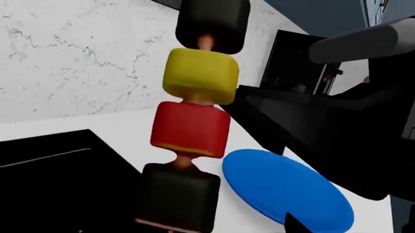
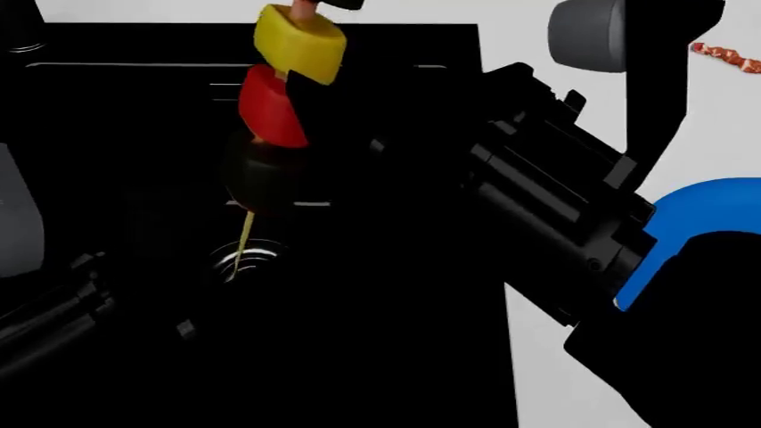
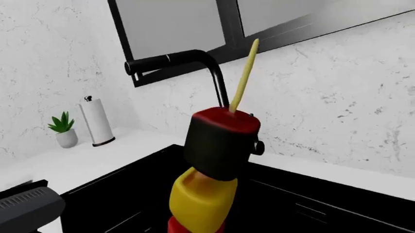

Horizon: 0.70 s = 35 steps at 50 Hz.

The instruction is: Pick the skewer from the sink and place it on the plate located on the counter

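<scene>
The skewer (image 2: 280,98) hangs upright over the black sink (image 2: 380,294), its stick end pointing down toward the round drain (image 2: 244,259). It carries a dark chunk, a red one, a yellow one and another dark one (image 1: 194,126). My right gripper (image 2: 298,94) reaches in from the right and is shut on it around the red and yellow chunks; the right wrist view looks up along the skewer (image 3: 217,145). The blue plate (image 1: 285,189) lies on the white counter (image 1: 123,121), right of the sink. One left fingertip (image 1: 295,225) shows apart from the lowest chunk.
A black faucet (image 3: 194,63) rises behind the sink under a window. A paper towel roll (image 3: 97,121) and a small potted plant (image 3: 63,128) stand on the far counter. A black appliance (image 1: 298,63) sits beyond the plate, and a reddish item (image 2: 725,55) lies at the back right.
</scene>
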### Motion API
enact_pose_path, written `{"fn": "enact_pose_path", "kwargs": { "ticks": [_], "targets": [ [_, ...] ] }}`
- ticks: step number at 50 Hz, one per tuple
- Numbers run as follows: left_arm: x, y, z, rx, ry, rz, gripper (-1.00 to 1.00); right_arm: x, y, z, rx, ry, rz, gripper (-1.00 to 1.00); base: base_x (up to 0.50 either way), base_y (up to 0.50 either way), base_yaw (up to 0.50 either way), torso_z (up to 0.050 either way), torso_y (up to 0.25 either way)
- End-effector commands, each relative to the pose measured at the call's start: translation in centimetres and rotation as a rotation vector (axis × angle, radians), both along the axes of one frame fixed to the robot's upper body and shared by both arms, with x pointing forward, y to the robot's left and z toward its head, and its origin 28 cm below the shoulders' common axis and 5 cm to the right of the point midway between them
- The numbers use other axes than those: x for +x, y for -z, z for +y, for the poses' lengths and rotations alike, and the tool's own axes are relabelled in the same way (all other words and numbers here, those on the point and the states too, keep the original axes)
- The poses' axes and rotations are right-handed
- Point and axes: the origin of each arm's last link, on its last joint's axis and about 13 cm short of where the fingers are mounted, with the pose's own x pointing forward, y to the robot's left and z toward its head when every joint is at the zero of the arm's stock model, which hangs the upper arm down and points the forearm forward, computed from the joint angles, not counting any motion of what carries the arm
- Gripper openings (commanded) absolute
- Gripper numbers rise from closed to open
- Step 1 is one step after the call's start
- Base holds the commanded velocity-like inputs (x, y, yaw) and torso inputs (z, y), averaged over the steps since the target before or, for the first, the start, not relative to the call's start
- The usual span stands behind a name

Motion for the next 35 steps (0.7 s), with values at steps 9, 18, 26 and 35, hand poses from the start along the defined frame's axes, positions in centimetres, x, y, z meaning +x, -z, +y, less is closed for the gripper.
{"fn": "enact_pose_path", "kwargs": {
  "ticks": [9, 18, 26, 35],
  "targets": [
    [-0.3, 0.3, 0.7, 0.001, -0.035, -0.017, 1.00, 0.0, -0.9, -1.7, 0.008, 0.184, -0.062, -1.00, 0.00, 0.00, 0.00, 0.000, 0.000],
    [-0.6, 0.3, 1.0, -0.005, -0.052, -0.020, 1.00, -1.3, -2.1, -2.4, -0.022, 0.250, -0.082, -1.00, 0.00, 0.00, 0.00, 0.000, 0.000],
    [-0.4, 0.3, 1.1, -0.003, -0.069, -0.028, 1.00, -2.7, -3.7, -2.8, -0.096, 0.345, -0.066, -1.00, 0.00, 0.00, 0.00, 0.000, 0.001],
    [-0.7, 0.4, 1.1, 0.011, -0.108, -0.042, 1.00, -4.2, -5.1, -2.4, -0.205, 0.460, -0.073, -1.00, 0.00, 0.00, 0.00, 0.000, 0.000]
  ]
}}
